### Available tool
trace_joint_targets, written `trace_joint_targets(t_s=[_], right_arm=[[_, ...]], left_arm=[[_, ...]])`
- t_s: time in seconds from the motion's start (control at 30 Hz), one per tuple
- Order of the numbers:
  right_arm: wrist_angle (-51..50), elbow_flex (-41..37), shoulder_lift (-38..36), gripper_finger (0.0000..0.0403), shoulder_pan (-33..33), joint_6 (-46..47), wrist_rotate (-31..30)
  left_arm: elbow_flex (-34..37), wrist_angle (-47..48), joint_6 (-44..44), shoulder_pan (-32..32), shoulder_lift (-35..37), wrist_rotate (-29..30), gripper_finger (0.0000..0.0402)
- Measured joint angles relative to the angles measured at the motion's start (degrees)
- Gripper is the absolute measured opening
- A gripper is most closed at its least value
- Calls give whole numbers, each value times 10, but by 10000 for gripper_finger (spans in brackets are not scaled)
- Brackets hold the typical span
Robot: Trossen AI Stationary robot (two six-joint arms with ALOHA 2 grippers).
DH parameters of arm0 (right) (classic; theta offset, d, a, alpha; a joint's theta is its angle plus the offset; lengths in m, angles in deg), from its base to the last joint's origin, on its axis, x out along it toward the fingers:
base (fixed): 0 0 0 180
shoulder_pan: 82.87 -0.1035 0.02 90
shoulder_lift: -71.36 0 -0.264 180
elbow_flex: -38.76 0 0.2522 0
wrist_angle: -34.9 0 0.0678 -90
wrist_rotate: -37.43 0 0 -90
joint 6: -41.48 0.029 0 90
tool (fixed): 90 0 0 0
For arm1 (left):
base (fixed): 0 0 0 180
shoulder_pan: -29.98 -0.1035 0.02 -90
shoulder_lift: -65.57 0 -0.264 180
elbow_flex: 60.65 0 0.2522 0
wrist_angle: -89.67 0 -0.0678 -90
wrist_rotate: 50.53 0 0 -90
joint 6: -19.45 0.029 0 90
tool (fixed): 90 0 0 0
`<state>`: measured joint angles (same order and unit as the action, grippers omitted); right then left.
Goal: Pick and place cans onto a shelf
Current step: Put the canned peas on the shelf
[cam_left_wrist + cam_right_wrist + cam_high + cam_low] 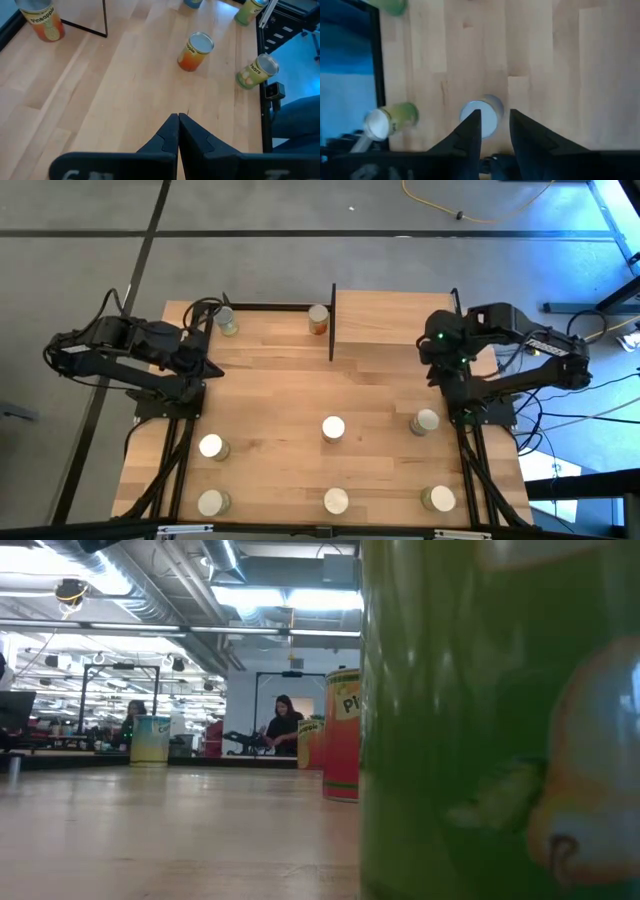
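Looking down from above, you see your right gripper at the right of the frame, over the tabletop just below the shelf. Its wrist view shows the fingers spread apart, with a white-lidded can standing beyond them on the wood; nothing is pinched between them. Your left gripper waits at the left edge of the tabletop, its fingers pressed together and holding nothing.

Two cans stand along the top edge of the tabletop in the overhead view: a green one at upper left and an orange one just left of the shelf's black upright panel. The shelf board itself sits at upper centre-right. Six more cans are spread over the lower half: three in a middle row and three along the bottom edge.

In the table-level view a green can fills the right side, and a person shows in the room behind.
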<state>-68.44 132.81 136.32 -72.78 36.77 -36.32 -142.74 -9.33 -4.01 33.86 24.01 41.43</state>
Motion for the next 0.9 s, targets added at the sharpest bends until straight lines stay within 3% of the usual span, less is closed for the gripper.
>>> trace_joint_targets(t_s=[0.33, 0.6, 0.9], right_arm=[[39, -108, 30, 102, -79, 88, -12], [121, -213, 28, 102, -112, 55, -15], [138, -297, 28, 102, -116, 42, -35]], left_arm=[[0, 0, 0, 0, 0, 0, 0], [0, 0, 0, 0, 0, 0, 0], [0, 0, 0, 0, 0, 4, 0]])
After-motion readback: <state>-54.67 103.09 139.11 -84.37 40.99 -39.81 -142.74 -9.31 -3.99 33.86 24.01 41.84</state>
